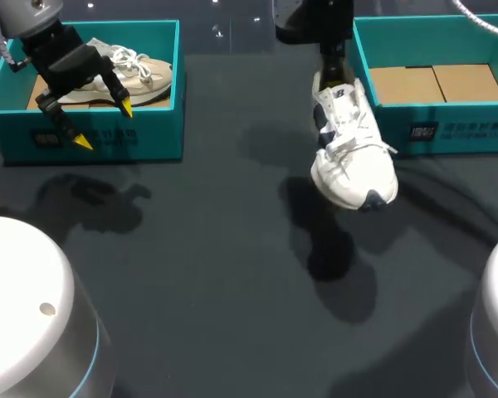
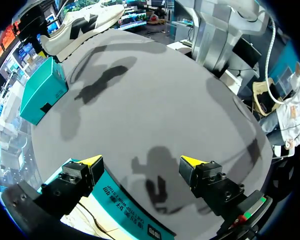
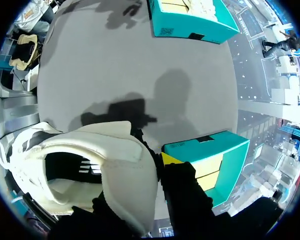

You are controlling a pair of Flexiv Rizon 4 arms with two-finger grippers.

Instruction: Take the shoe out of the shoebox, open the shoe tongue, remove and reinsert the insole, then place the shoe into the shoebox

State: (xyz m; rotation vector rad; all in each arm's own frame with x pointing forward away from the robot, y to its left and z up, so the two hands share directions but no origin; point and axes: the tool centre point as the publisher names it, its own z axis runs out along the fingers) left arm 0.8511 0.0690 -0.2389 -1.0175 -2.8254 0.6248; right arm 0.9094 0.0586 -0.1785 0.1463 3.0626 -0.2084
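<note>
Clamps right hand (image 1: 334,68) on heel collar of white sneaker (image 1: 353,153), likely firmest hold on light, soft upper; left hand (image 1: 104,125) splayed wide, empty.

A dark table (image 1: 232,290) carries a teal box (image 1: 149,137) with a beige sneaker (image 1: 145,73) inside.

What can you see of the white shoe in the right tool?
The white shoe is a lace-up sneaker with dark patches at its toe and side, white laces and a padded collar. It hangs above the table, heel up and toe tilted down, casting a shadow below. The right tool grips its heel collar, with one yellow tip outside the heel. It is outside the right box, by the left wall. Its opening looks dark inside.
</note>
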